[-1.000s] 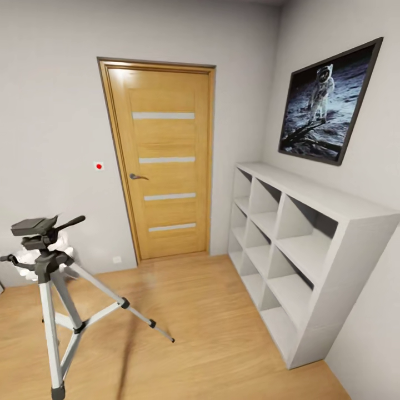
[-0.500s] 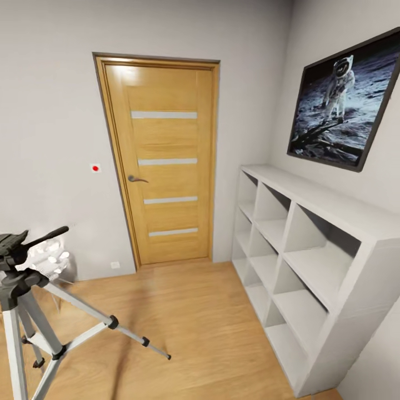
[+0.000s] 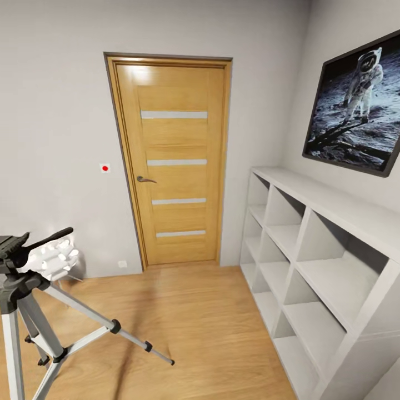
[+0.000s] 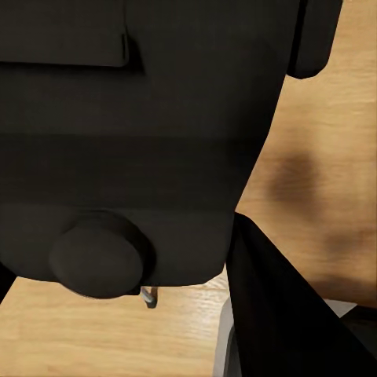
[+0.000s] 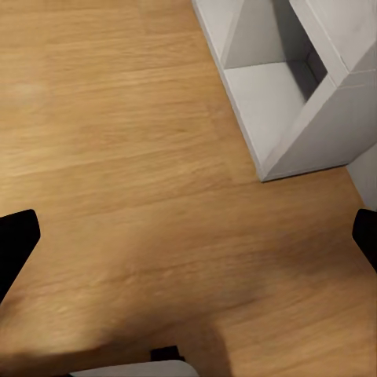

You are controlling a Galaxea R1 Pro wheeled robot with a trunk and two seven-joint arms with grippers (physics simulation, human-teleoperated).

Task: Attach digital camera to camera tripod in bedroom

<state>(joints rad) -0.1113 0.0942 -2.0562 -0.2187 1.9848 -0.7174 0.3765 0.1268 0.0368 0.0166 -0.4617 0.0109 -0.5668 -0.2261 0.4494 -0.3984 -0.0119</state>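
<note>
The camera tripod (image 3: 22,289) stands on the wood floor at the lower left of the head view, with silver legs spread, a black head and its pan handle (image 3: 51,238) pointing right. Close up in the left wrist view a black boxy body with a round knob, the digital camera (image 4: 133,141), sits between the dark fingers (image 4: 279,314) of my left gripper (image 4: 259,181), which is shut on it. My right gripper (image 5: 188,243) hangs open over bare wood floor, its black fingertips (image 5: 16,243) far apart.
A closed wooden door (image 3: 175,161) is straight ahead in the grey wall. White cube shelving (image 3: 316,261) runs along the right wall under a framed astronaut picture (image 3: 358,111). A white object (image 3: 55,258) stands behind the tripod. Shelving corner (image 5: 298,102) lies near my right gripper.
The whole head view has shifted: the tripod slid towards the left edge, and the shelving and picture grew larger. This is camera motion; nothing in the room has moved.
</note>
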